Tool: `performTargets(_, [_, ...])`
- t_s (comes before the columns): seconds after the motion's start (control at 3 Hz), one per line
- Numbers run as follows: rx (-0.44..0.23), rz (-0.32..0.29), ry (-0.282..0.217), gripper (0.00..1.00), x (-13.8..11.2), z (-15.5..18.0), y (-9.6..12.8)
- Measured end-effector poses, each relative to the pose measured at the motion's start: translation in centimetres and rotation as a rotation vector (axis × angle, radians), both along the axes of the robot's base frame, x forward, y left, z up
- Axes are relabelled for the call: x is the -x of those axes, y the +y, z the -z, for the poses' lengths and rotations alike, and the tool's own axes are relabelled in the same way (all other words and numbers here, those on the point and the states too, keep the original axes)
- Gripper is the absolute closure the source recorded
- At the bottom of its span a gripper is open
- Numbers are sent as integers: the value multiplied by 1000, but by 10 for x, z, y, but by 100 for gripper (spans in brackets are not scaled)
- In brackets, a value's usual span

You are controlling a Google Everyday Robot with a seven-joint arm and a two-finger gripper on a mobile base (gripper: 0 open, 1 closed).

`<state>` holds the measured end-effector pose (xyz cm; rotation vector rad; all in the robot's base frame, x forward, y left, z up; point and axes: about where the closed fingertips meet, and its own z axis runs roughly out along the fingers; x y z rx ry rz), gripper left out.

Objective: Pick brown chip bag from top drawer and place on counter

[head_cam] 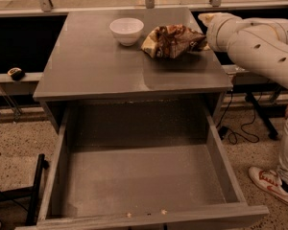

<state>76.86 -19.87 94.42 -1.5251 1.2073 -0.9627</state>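
Observation:
The brown chip bag lies crumpled on the counter, just right of a white bowl, with its cream end toward the bowl. My gripper is at the bag's right end, at the tip of the white arm that reaches in from the right. The arm's wrist hides most of the gripper, and it has opened and let go of the bag. The top drawer is pulled fully out below the counter, and its grey floor shows nothing but a few crumbs near the front panel.
A white bowl stands on the counter's back middle. A person's leg and sneaker are at the right by the drawer's corner. Cables lie on the speckled floor. A black frame stands left of the drawer.

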Motion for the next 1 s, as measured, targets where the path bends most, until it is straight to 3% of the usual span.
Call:
performTargets(0.33, [-3,3,-10,0,4,-7,-3])
performTargets(0.67, [-73,6,-21,0,22,-20,-10])
performTargets(1.0, [-73,6,-21,0,22,-20,-10])
